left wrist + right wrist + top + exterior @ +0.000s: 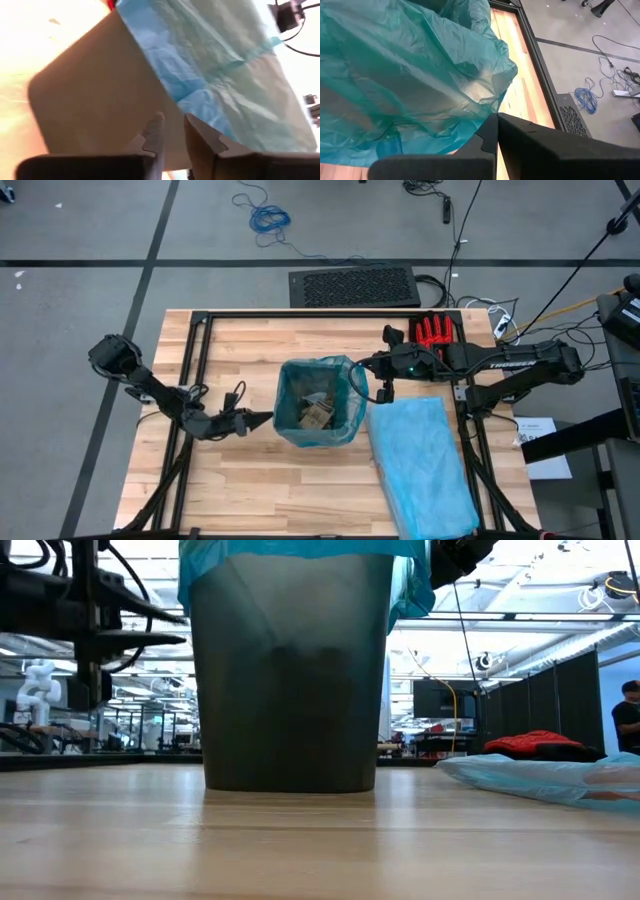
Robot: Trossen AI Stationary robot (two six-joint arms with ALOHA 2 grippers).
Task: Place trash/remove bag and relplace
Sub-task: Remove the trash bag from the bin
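One grey plastic bin stands near the middle of the wooden table, lined with one thin crinkly teal-green plastic bag folded over its rim. Inside lie a few crumpled brown paper wads; their exact count cannot be told. One paler sky-blue plastic bag lies flat at the bin's 4 o'clock, reaching the table's near edge, and one red glove sits at 1 o'clock by the far edge. Bare board lies open at 7 and 11 o'clock. The left gripper hovers at the bin's 9 o'clock, fingers narrowly parted, empty. The right gripper, at the rim's 2 o'clock, is pinched closed on the liner's edge
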